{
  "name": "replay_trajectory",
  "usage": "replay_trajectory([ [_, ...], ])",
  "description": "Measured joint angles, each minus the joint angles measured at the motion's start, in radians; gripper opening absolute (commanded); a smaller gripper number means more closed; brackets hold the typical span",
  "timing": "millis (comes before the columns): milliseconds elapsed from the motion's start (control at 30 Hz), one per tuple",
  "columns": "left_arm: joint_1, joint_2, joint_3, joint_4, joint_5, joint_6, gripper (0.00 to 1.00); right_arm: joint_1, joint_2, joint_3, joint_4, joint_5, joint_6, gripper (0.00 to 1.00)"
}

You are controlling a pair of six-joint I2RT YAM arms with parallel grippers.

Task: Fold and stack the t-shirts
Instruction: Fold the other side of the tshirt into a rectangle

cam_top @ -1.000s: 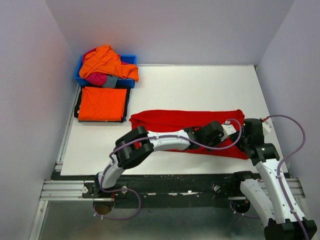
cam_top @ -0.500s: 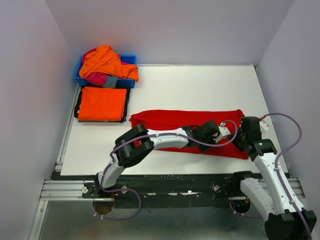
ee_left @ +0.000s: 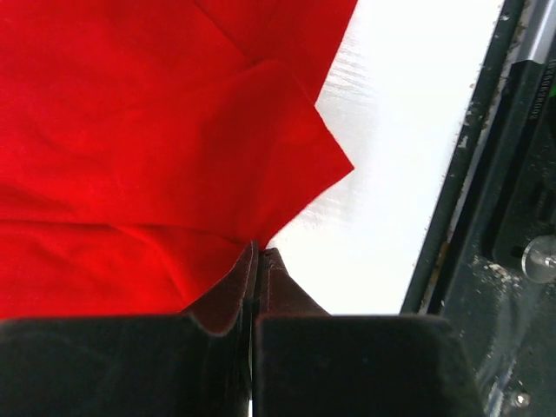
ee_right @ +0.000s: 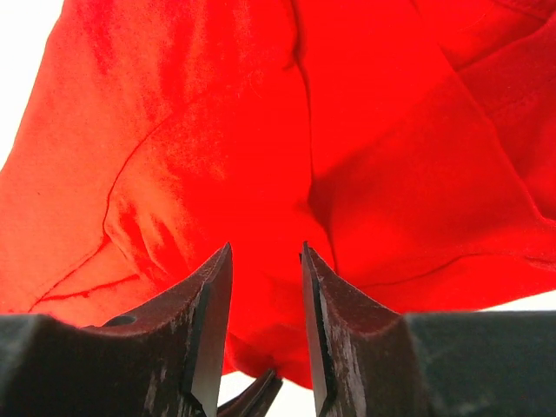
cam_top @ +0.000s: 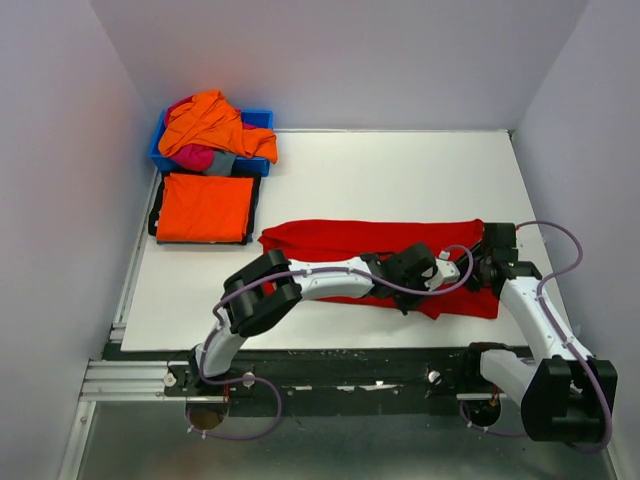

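Observation:
The red t-shirt (cam_top: 340,240) lies as a long band across the near middle of the table, and it fills the left wrist view (ee_left: 156,130) and the right wrist view (ee_right: 261,130). My left gripper (cam_top: 448,274) is at the shirt's near edge by its right end, and its jaws (ee_left: 259,254) are shut on the cloth's hem. My right gripper (cam_top: 478,272) is just to the right, over the shirt's right end. It is open, with red cloth showing beneath the gap (ee_right: 267,261). A folded orange t-shirt (cam_top: 205,207) lies at the far left.
A blue bin (cam_top: 262,118) at the far left corner holds a heap of orange, pink and grey t-shirts (cam_top: 210,125). The folded orange shirt rests on a black board (cam_top: 254,205). The table's near edge meets a dark metal rail (ee_left: 486,174). Walls stand on three sides.
My left gripper has closed at the red shirt's near edge. The right arm has come down lower over the shirt's right end, its jaws staying apart.

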State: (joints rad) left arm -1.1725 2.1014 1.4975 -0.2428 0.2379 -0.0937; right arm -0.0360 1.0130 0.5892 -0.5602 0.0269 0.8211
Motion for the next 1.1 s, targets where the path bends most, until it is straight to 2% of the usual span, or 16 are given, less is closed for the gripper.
replay_trajectory([
  [133, 0.009, -0.051, -0.002, -0.032, 0.002, 0.0, 0.0, -0.014, 0.016, -0.008, 0.025, -0.026, -0.008, 0.45],
  [200, 0.014, -0.077, -0.004, -0.039, 0.002, 0.0, 0.01, -0.019, 0.027, -0.008, 0.044, -0.039, -0.011, 0.41],
  [233, 0.016, -0.087, -0.005, -0.042, 0.002, 0.0, 0.05, -0.021, 0.034, -0.008, 0.05, -0.043, -0.011, 0.39],
  [300, 0.023, -0.103, -0.006, -0.045, 0.002, 0.0, 0.38, -0.023, 0.058, -0.008, 0.063, -0.052, -0.014, 0.37],
  [333, 0.025, -0.107, -0.006, -0.047, 0.003, 0.0, 0.52, -0.024, 0.071, -0.008, 0.067, -0.055, -0.014, 0.33],
  [400, 0.027, -0.11, -0.006, -0.059, 0.009, -0.003, 0.87, -0.024, 0.091, -0.01, 0.071, -0.06, -0.018, 0.24],
  [433, 0.027, -0.11, -0.006, -0.067, 0.012, -0.012, 0.89, -0.024, 0.095, -0.014, 0.075, -0.063, -0.018, 0.2],
  [533, 0.039, -0.118, -0.034, -0.065, 0.042, -0.04, 0.86, -0.024, 0.094, -0.036, 0.083, -0.07, -0.02, 0.1],
  [700, 0.114, -0.166, -0.14, -0.016, 0.085, -0.168, 0.61, -0.024, 0.079, -0.082, 0.09, -0.104, -0.031, 0.08],
  [800, 0.183, -0.179, -0.174, 0.027, 0.093, -0.287, 0.58, -0.024, 0.033, -0.118, 0.089, -0.129, -0.046, 0.07],
  [867, 0.216, -0.179, -0.183, 0.053, 0.09, -0.365, 0.54, -0.024, -0.003, -0.132, 0.087, -0.138, -0.055, 0.03],
  [1033, 0.21, -0.161, -0.185, 0.105, 0.09, -0.532, 0.5, -0.024, -0.059, -0.144, 0.079, -0.163, -0.069, 0.03],
  [1100, 0.204, -0.146, -0.185, 0.112, 0.09, -0.576, 0.49, -0.024, -0.069, -0.154, 0.079, -0.175, -0.071, 0.06],
])
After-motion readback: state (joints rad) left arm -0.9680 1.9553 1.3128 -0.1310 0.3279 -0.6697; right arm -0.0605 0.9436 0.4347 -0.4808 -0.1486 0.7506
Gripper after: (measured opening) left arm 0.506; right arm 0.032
